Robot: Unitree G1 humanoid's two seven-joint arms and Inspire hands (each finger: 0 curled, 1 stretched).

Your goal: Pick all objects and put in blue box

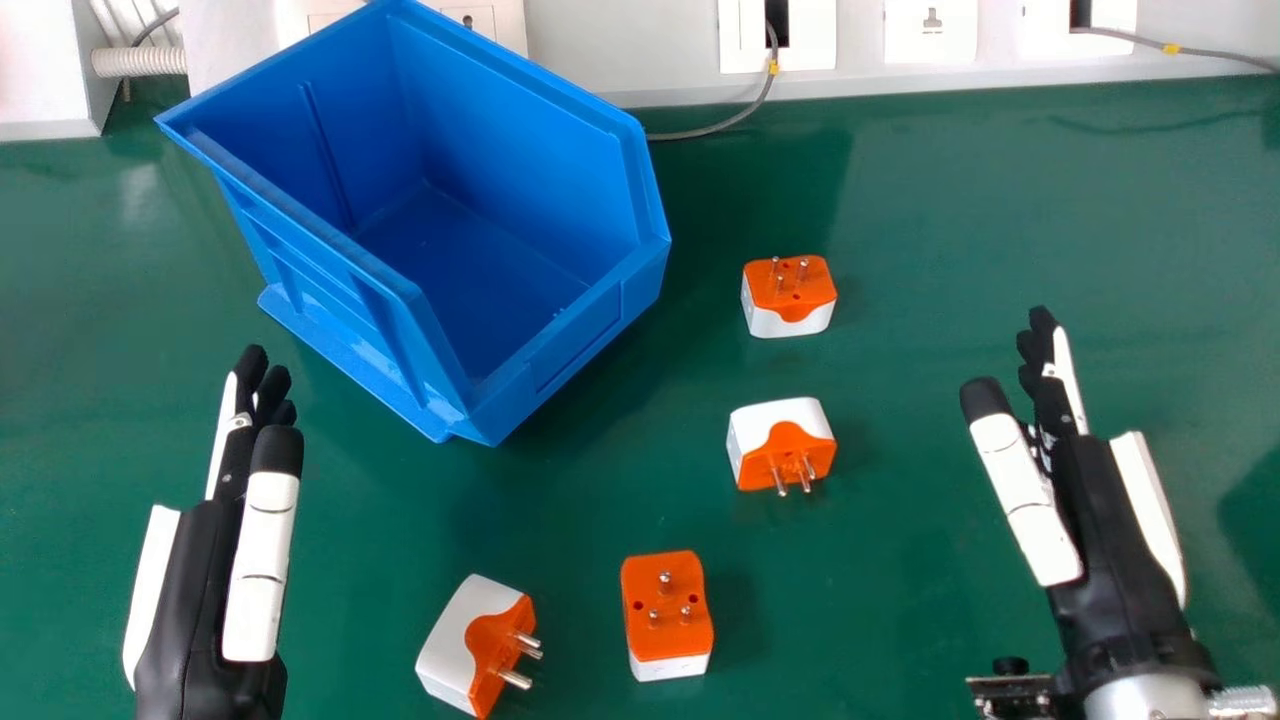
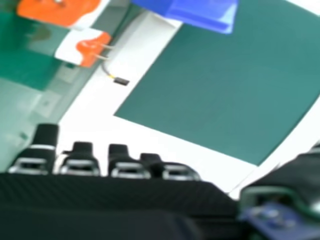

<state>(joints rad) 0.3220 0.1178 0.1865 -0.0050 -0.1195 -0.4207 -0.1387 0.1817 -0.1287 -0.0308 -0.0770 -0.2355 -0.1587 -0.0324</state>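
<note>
The blue box (image 1: 480, 230) stands empty at the back left of the green table; part of it is in the right hand view (image 2: 205, 12). Four orange and white plug adapters lie on the table: one (image 1: 789, 297) right of the box, another (image 1: 782, 444) nearer, a third (image 1: 667, 615) at front centre, the fourth (image 1: 474, 645) on its side at front left. Two adapters (image 2: 85, 47) (image 2: 62, 11) appear in the right hand view. My left hand (image 1: 215, 540) is open left of them. Open too, my right hand (image 1: 1100, 520) is at the right; its fingers (image 2: 80, 157) hold nothing.
White wall sockets (image 1: 930, 30) line the back edge, with a grey cable (image 1: 715, 127) running down behind the box. A white casing (image 1: 50, 70) stands at the back left corner. Bare green table (image 1: 940, 200) lies between the adapters and the right side.
</note>
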